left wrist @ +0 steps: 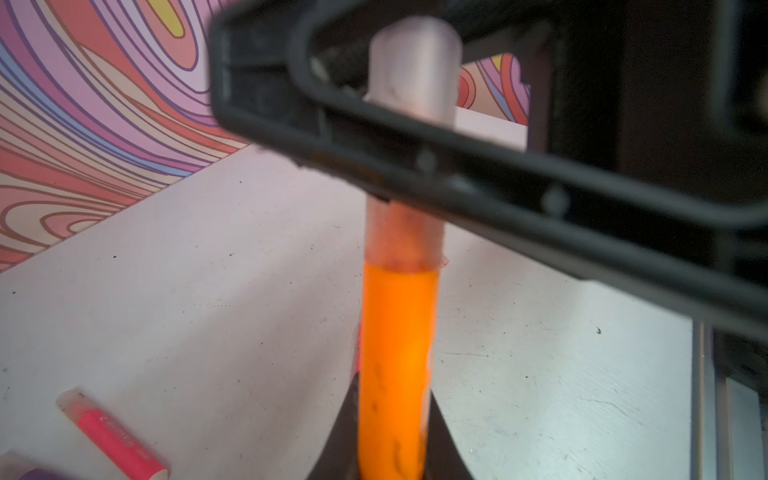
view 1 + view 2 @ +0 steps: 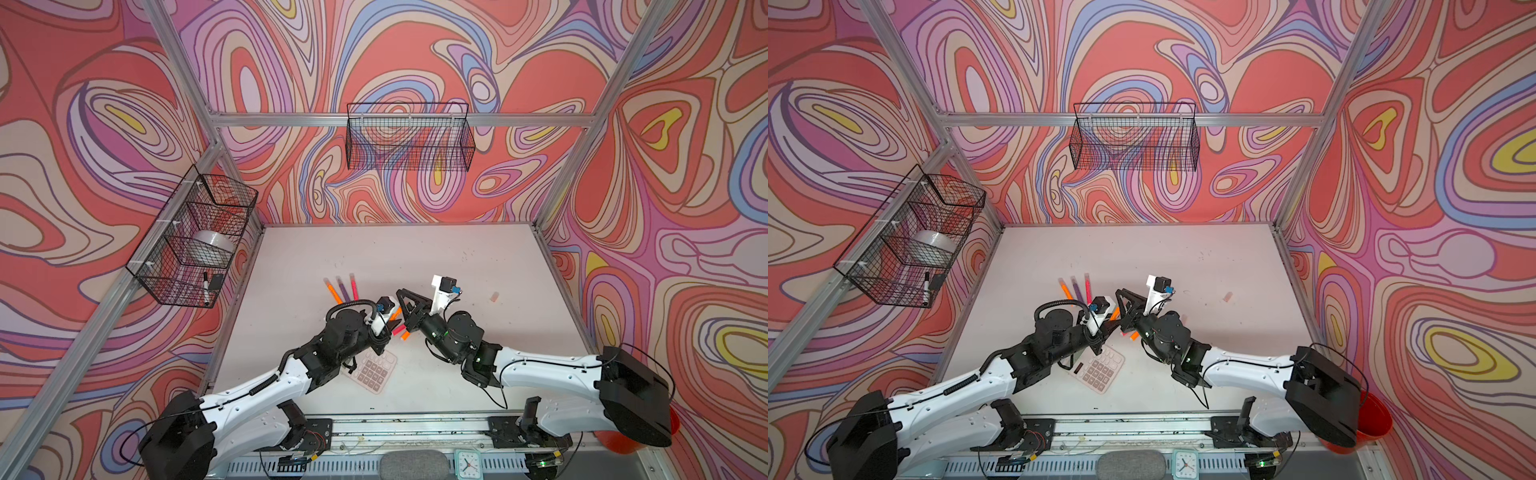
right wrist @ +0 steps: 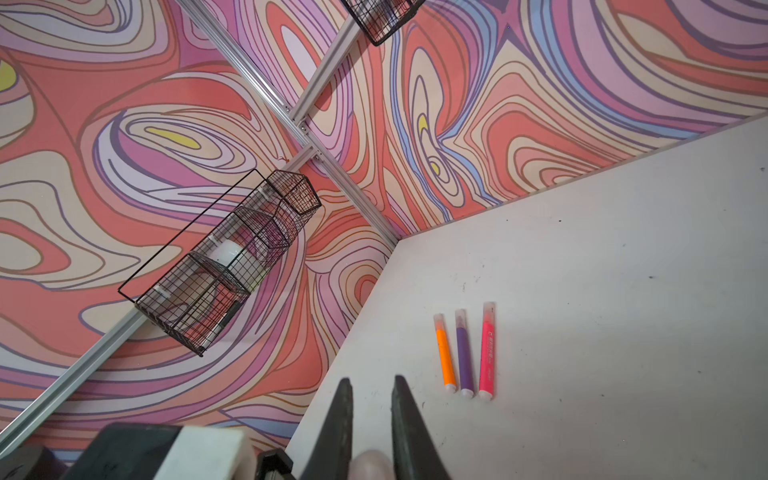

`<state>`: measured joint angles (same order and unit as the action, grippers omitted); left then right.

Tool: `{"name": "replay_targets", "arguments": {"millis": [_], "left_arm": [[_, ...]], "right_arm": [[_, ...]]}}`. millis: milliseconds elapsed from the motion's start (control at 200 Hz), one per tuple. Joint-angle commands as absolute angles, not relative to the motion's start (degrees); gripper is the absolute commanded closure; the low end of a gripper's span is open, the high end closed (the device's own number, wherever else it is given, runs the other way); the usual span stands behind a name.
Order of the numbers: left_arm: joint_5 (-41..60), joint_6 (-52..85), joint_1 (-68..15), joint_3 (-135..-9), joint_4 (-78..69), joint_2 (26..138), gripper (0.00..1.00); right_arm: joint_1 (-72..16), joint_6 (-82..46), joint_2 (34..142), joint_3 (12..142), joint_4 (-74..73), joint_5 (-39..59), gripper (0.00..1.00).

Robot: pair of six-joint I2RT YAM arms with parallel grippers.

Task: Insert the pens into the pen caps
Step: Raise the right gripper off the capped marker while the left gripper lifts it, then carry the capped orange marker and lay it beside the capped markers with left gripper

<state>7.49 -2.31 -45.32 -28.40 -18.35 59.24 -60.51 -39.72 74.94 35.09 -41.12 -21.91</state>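
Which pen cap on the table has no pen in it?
The lone pen cap, lying apart on the right in both top views; the other three sit on the row of pens.

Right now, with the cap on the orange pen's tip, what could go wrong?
The cap may not be fully seated; if the right fingers let go early, it could drop off. If cap and orange pen are pushed slightly crooked, the pen might slip in the left fingers.
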Motion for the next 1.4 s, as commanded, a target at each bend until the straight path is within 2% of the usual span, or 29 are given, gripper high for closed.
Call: {"name": "replay_targets", "arguments": {"millis": [0,60,120,165,310,381,441,716,841,1031,1192,1287,1397], "left_arm": [[-1.84,5.89,-40.96,-33.61,-39.99,55.48,1.00],[-0.24,6.83,-40.96,-31.71,-39.48,55.20,1.00],[0.96,7.83,-40.96,-30.12,-39.38,54.89,1.00],[1.79,8.25,-40.96,-27.38,-39.05,54.84,1.00],[2.80,9.44,-40.96,-25.90,-33.11,54.62,1.00],[3.13,9.74,-40.96,-25.34,-29.95,54.82,1.00],[2.82,10.23,-40.96,-25.10,-26.38,54.78,1.00],[-3.91,12.73,-40.86,-25.62,-17.78,58.16,1.00],[-7.40,14.92,-40.69,-28.92,-15.18,64.47,1.00],[-8.45,18.94,-40.26,-39.90,-7.69,76.51,1.00],[-13.51,22.32,-39.65,-46.85,-1.78,86.04,1.00],[-17.36,24.20,-39.04,-51.55,3.91,90.85,1.00],[-20.88,25.91,-38.13,-55.31,8.61,95.54,1.00]], "right_arm": [[-67.68,-40.62,74.65,31.74,-17.95,-12.80,1.00],[-67.68,-40.25,73.30,33.16,-14.87,-15.86,1.00],[-67.59,-40.07,72.26,34.86,-11.59,-19.08,0.93],[-67.50,-39.72,71.65,35.84,-10.13,-21.29,0.86],[-67.32,-39.07,71.43,39.04,-8.26,-26.36,0.57],[-67.24,-40.49,72.33,41.31,-5.54,-30.85,0.46],[-66.98,-41.83,72.57,43.16,-3.18,-34.29,0.41],[-62.47,-41.39,66.15,43.49,-1.76,-40.27,0.34],[-57.24,-42.03,60.30,39.93,-1.17,-37.73,0.32],[-50.22,-42.45,54.24,38.32,9.69,-41.62,0.26],[-42.46,-41.16,50.98,35.54,13.24,-41.88,0.23],[-37.89,-40.15,50.99,33.77,12.72,-41.33,0.19],[-31.25,-39.40,54.49,32.14,10.65,-36.05,0.19]]}}
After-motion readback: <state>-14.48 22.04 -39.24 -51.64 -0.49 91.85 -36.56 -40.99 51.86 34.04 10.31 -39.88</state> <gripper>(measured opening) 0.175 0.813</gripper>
